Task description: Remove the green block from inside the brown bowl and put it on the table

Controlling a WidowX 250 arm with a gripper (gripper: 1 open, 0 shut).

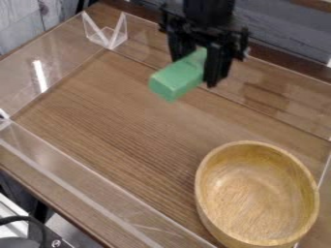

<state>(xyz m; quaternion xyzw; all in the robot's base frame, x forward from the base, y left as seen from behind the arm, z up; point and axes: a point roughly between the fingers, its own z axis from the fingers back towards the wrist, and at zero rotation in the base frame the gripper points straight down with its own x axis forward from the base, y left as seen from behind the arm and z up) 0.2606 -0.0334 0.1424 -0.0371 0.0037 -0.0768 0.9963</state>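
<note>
My black gripper hangs above the back middle of the table, pointing down, its fingers shut on one end of the green block. The block is in the air, tilted, sticking out to the left and below the fingers. The brown bowl, light tan wood with a thick rim, sits at the front right of the table with nothing inside it. The gripper is well up and to the left of the bowl.
Low clear acrylic walls border the table on the left and front. A small clear acrylic stand sits at the back left corner. A dark cable runs at the front left corner.
</note>
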